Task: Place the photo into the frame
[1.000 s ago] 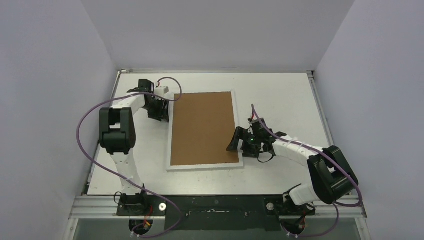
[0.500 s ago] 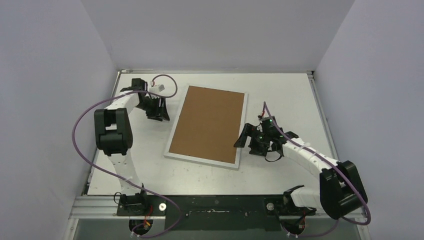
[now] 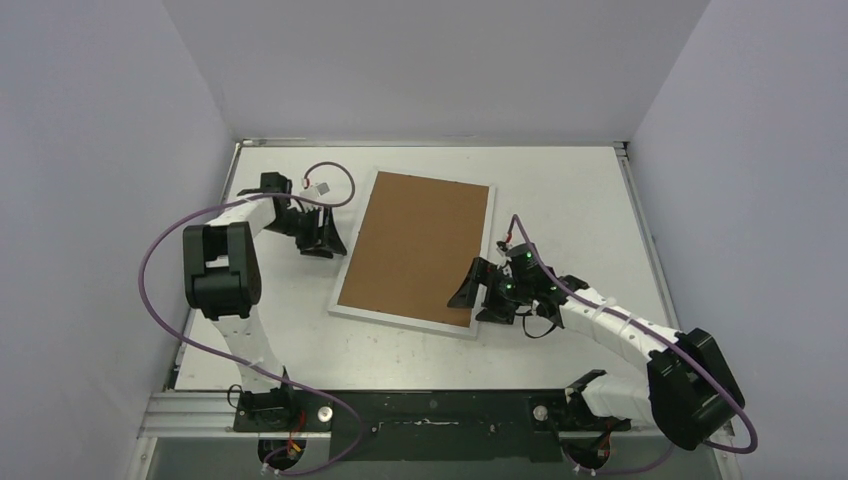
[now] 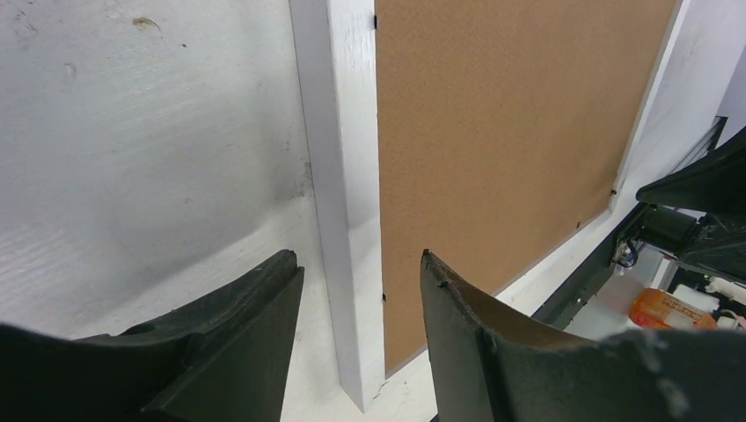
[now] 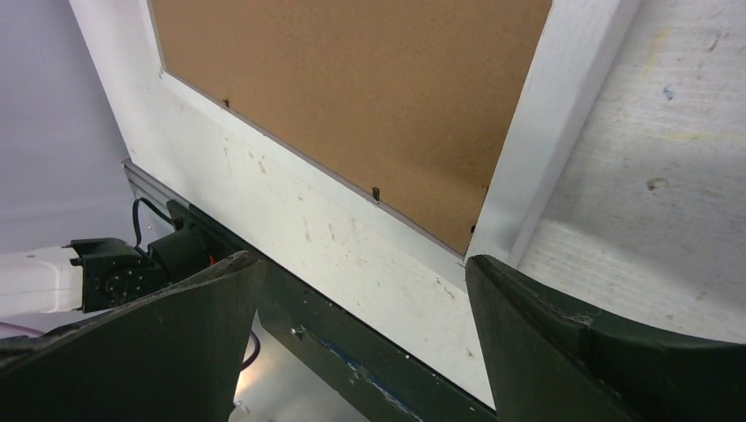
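in the top external view, the frame [image 3: 400,323] was seen lying flat, back side up, about the middle of the table [image 3: 560,190], turned a little askew to the table's edges. its opening was filled by the brown backing board [image 3: 415,250]. the left gripper [image 3: 328,240] was placed just beside the frame's left side, and the right gripper [image 3: 470,290] at the frame's near right corner. the photo could not be made out.

in the left wrist view, the left gripper [image 4: 356,259] was shown with its claw partly spread and nothing clamped. the frame's white border [image 4: 343,176] was seen through the gap, with the backing board [image 4: 501,132] beyond it and bare table [image 4: 132,132] on the other side.

in the right wrist view, the right gripper [image 5: 361,262] was shown with its claw spread wide and nothing held. a corner of the frame [image 5: 545,132] and the backing board [image 5: 352,88] were seen through the gap, lying on the table [image 5: 633,220].
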`<state>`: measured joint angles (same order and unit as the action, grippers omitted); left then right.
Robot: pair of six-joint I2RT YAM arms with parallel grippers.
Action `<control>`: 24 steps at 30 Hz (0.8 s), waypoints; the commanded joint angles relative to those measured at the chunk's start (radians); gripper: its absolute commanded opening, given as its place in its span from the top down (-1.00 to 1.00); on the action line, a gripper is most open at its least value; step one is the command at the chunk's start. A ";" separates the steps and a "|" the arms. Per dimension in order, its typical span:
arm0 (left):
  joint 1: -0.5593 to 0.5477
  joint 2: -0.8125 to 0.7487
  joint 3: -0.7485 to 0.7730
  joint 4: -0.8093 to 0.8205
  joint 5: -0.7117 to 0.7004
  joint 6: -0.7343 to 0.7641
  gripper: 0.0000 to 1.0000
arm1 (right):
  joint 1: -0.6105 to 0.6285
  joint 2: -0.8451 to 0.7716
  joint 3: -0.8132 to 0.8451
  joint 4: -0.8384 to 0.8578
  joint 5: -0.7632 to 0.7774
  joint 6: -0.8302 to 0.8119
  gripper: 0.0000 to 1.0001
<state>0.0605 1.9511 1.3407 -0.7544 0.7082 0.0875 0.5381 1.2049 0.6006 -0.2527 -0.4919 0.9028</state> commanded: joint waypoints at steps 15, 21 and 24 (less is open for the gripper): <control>-0.009 0.035 -0.085 0.086 0.047 0.005 0.32 | 0.042 0.081 -0.044 0.128 -0.005 0.062 -0.72; -0.011 0.046 -0.104 0.097 0.040 0.009 0.40 | 0.043 0.102 -0.040 0.129 -0.005 0.058 -0.71; -0.017 0.051 -0.109 0.105 0.040 0.008 0.41 | 0.044 0.112 -0.041 0.133 -0.008 0.059 -0.71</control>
<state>0.0566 1.9907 1.2495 -0.6857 0.7525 0.0822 0.5713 1.2926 0.5716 -0.1440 -0.5137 0.9627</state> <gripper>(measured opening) 0.300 0.855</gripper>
